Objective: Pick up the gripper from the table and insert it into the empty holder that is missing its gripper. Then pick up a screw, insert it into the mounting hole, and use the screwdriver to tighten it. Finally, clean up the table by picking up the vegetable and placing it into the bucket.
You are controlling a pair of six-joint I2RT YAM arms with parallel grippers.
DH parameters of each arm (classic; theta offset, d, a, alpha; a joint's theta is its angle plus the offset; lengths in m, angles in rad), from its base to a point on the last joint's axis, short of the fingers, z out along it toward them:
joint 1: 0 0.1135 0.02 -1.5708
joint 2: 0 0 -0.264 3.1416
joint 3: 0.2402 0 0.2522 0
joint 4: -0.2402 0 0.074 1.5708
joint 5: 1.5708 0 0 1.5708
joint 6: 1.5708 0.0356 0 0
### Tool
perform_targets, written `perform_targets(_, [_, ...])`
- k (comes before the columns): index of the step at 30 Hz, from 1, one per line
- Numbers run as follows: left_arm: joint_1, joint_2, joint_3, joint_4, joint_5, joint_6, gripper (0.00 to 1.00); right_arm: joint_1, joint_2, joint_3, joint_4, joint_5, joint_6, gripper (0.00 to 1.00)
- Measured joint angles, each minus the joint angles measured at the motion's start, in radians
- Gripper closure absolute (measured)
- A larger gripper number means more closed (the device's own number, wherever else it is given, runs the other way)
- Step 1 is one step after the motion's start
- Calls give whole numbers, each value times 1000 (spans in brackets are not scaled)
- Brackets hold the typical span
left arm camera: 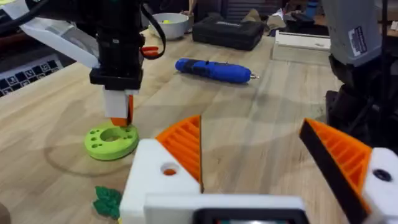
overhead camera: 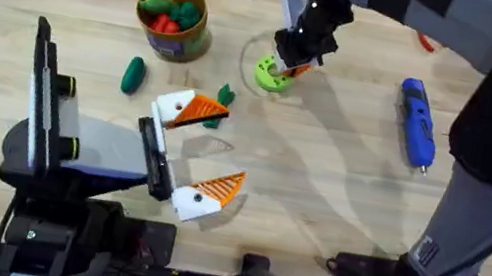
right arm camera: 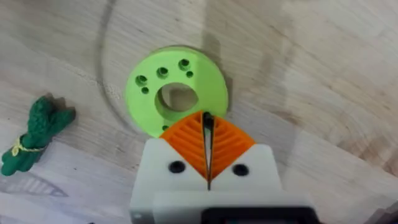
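Hovering right over the green ring (right arm camera: 176, 93), the right claw (overhead camera: 291, 65) has its orange pads pressed together with only a thin dark sliver between them, tips at the ring's near rim. The left claw (overhead camera: 205, 154) hangs above the desk (overhead camera: 319, 182), spread wide and holding nothing. The screwdriver (overhead camera: 418, 121) lies well off to the right claw's side, the bucket (overhead camera: 173, 20) on its opposite side.
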State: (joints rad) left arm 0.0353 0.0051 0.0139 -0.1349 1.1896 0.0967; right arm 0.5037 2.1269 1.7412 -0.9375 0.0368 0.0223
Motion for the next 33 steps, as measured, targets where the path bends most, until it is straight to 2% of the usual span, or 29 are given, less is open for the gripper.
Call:
perform_targets(9, [0,0,0,0,0,0,16,0,0,4,-2,5,0,993])
perform_targets(18, [0,0,0,0,0,0,16,0,-3,19,-3,15,-1,926])
perform_targets(24, [0,0,0,0,0,0,15,0,-3,20,2,16,-1,990])
perform_targets(28, [0,0,0,0,0,0,15,0,-2,20,5,19,-3,832])
perform_targets(31, [0,0,0,0,0,0,15,0,-3,20,13,19,-4,746])
perform_targets(33, [0,0,0,0,0,0,15,0,-3,21,14,19,-4,731])
